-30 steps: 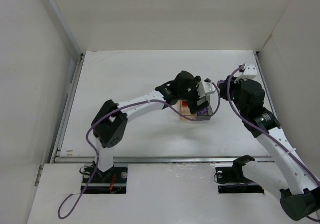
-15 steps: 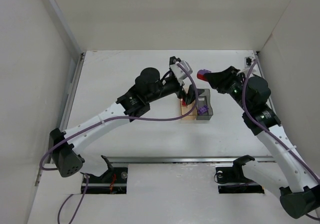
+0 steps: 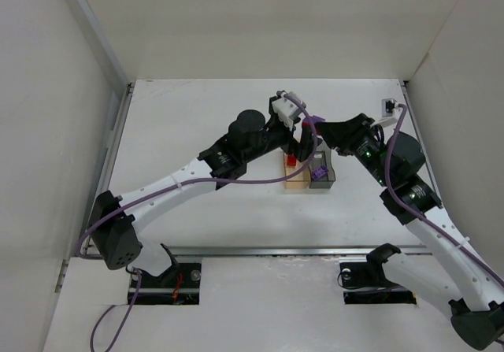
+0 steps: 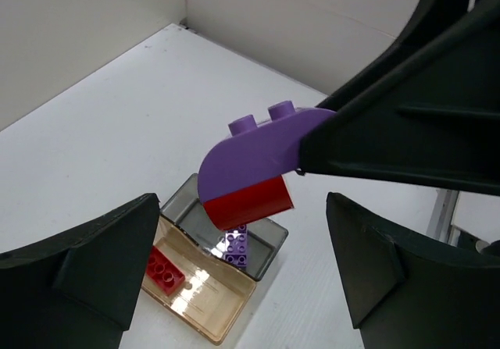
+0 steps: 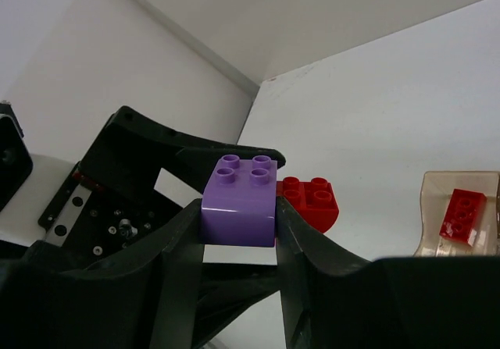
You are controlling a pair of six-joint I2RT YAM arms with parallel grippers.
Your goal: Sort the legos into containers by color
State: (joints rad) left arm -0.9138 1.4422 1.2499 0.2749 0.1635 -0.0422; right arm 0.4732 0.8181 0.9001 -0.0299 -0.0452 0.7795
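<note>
Right gripper (image 5: 238, 210) pinches a purple brick (image 4: 258, 150), with a red brick (image 4: 250, 201) joined beneath it.
Left gripper (image 4: 242, 216) gapes wide around both, touching neither; on the table, the amber bin (image 4: 211, 319) holds a red piece (image 4: 162, 267) and the adjoining grey bin (image 4: 183, 201) a purple piece (image 4: 236, 243).

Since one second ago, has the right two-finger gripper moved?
Yes: the right gripper shifted left and away, past the smoky grey plastic bin.

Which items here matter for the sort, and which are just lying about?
Job: purple brick and joined red brick, in shut right tool; open left tool; amber bin with flat red brick; grey bin with small purple brick.
Lying about: purple cables; table; white walls.
</note>
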